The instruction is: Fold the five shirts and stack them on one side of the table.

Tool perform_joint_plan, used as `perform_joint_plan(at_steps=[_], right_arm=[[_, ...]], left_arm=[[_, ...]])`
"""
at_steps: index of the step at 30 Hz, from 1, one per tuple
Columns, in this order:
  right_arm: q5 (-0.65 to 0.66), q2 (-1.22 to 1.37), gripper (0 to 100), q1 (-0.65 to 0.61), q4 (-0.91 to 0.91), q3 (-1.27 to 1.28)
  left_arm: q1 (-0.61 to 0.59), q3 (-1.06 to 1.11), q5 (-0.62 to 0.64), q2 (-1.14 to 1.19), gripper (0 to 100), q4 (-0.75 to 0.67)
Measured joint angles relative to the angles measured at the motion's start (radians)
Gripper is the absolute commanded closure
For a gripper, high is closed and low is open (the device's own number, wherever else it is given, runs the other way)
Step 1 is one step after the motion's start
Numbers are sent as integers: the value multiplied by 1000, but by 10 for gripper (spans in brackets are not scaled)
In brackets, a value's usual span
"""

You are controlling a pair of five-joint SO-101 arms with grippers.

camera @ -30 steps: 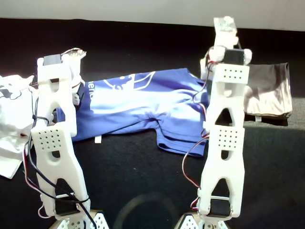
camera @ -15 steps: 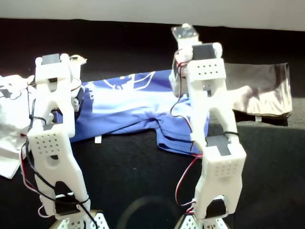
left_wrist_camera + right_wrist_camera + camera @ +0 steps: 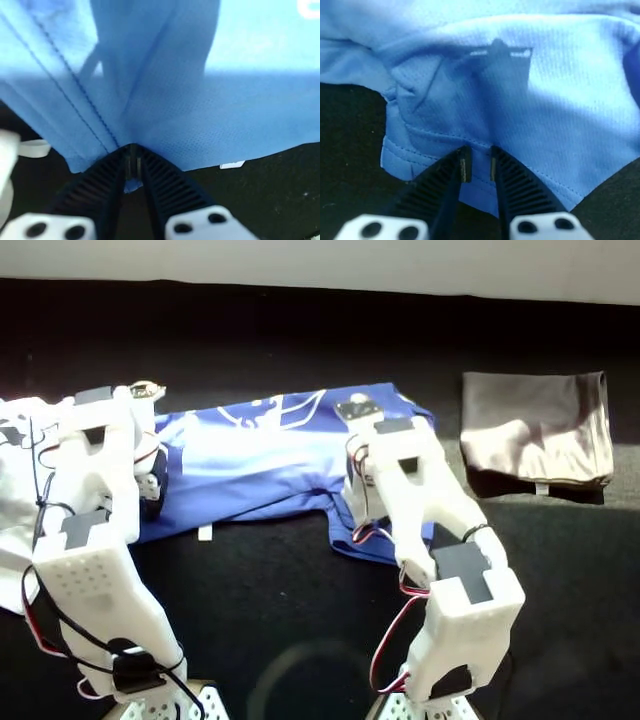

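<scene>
Counting: two white arms, two black ribbed grippers, one blue jersey shirt with white print (image 3: 260,455), one folded grey-brown shirt (image 3: 535,430), and one white cloth heap (image 3: 20,470). How many pieces are in the heap I cannot tell.

The blue shirt is lying flat-ish and rumpled on the black table (image 3: 280,590). Its long axis is running side to side across the table. The white print is sitting along its far edge, and one flap is sticking out toward the arm bases at its right-arm end. Which end is the collar is unclear. A small white tag (image 3: 205,533) is poking out of its near edge.

The left gripper (image 3: 131,165) is at the blue shirt's end nearest the white heap. Its jaws are pressed together and pinching a gathered fold of blue fabric right at the hem.

The right gripper (image 3: 477,162) is sitting low over the flap's stitched hem. Its jaws are slightly apart, with a slim gap and blue cloth showing through it. I am not seeing any fabric pinched.

The right arm (image 3: 420,490) is bending over the blue shirt's flap end. The left arm (image 3: 95,490) is covering the opposite end.

The grey-brown shirt is lying just past the blue shirt's right-arm end, apart from it. The white heap is touching or overlapping the other end, which one I cannot tell.
</scene>
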Motion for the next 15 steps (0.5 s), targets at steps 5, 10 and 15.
perform_joint_plan(at_steps=[5,10,15], right_arm=[[37,-40,924,0,-20,69],[75,-80,911,-18,-17,94],[104,-203,832,-84,40,98]], left_arm=[[-31,11,2,-18,989,-103],[-46,-40,55,-15,989,-86],[-51,-150,63,-15,989,25]])
